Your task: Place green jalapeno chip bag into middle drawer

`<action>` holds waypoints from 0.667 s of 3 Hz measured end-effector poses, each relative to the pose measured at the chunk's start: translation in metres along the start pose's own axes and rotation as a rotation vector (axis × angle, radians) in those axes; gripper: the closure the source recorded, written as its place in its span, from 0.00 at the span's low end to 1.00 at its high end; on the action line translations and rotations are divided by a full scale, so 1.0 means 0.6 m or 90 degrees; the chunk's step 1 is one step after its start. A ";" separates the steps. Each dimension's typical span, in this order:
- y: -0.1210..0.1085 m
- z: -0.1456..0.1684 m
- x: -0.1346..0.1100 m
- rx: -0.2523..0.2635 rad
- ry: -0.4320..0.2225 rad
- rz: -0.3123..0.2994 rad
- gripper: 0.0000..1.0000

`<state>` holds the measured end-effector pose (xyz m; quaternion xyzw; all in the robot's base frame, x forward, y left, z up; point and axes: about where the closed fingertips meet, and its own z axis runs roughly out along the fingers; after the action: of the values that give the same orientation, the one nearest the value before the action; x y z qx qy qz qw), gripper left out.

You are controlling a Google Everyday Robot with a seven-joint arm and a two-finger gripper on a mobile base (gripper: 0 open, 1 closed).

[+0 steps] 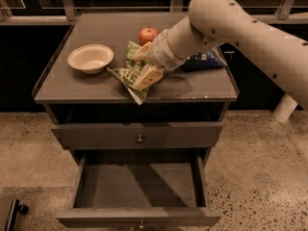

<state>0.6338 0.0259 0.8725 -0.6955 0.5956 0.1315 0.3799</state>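
The green jalapeno chip bag (pixel 124 74) is a crumpled green and white foil bag near the front middle of the cabinet top (pixel 72 88). Its lower corner reaches the top's front edge. My gripper (pixel 143 65) comes in from the right and is closing on the bag's right side, with one pale finger (pixel 147 77) over the bag and the other finger behind it. The middle drawer (pixel 139 184) is pulled open below, with a bare grey floor and a small knob at its front.
A cream bowl (pixel 90 57) stands at the left of the top. A red apple (pixel 148 34) sits behind the gripper. A dark blue chip bag (pixel 204 59) lies at the right under my arm. The drawer above (pixel 139 137) is closed.
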 end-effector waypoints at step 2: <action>0.000 0.000 0.000 0.000 0.000 0.000 0.87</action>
<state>0.6338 0.0260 0.8725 -0.6955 0.5955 0.1316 0.3798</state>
